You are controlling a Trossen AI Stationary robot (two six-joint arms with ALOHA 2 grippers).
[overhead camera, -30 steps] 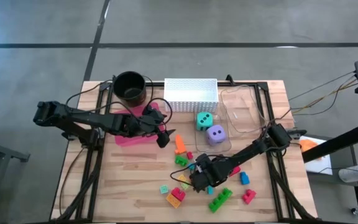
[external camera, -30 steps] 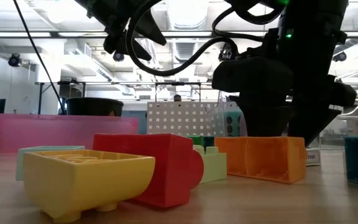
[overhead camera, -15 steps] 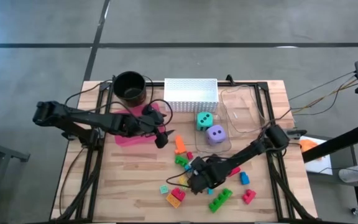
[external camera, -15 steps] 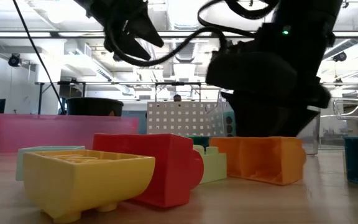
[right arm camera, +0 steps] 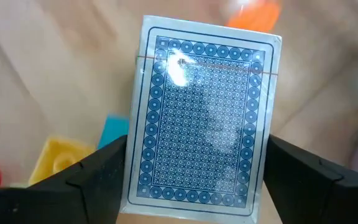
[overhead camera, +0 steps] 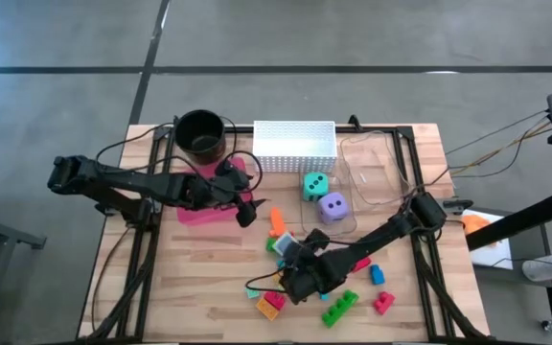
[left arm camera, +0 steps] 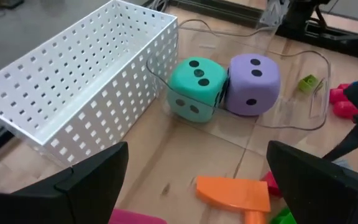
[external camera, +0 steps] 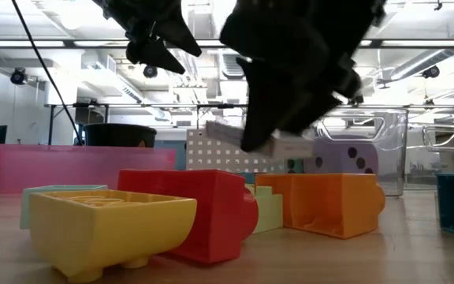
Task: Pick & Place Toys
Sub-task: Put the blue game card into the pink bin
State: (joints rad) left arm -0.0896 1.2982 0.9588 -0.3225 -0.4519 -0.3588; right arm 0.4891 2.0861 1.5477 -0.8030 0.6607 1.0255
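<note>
My right gripper (overhead camera: 290, 259) is shut on a pack of blue-patterned cards (right arm camera: 201, 118) above the near middle of the table. Bright blocks lie around it: orange (overhead camera: 277, 222), green (overhead camera: 338, 307), red (overhead camera: 383, 303), blue (overhead camera: 378, 275). A yellow block (external camera: 109, 225), a red one (external camera: 203, 209) and an orange one (external camera: 329, 203) rest on the wood in the low view. The teal die (overhead camera: 315, 185) and purple die (overhead camera: 333, 206) sit in a clear tray (overhead camera: 372, 172). My left gripper (overhead camera: 248, 213) is open and empty beside the pink tray (overhead camera: 209, 203). My right gripper pinches the card pack between its two fingers (right arm camera: 98, 180), one on each long edge, near the pack's end (right arm camera: 191, 199) closest to the wrist. The pack's patterned face is toward the wrist camera. In the low view the pack (external camera: 278, 142) is lifted clear of the table, tilted.
A white perforated basket (overhead camera: 295, 144) stands at the far middle, a black pot (overhead camera: 199, 134) to its left. Cables run over the table's left part. Bare wood lies along the near left.
My right gripper has gone up and toward the table's left edge with the card pack, which is now lifted clear of the blocks and tilted.
</note>
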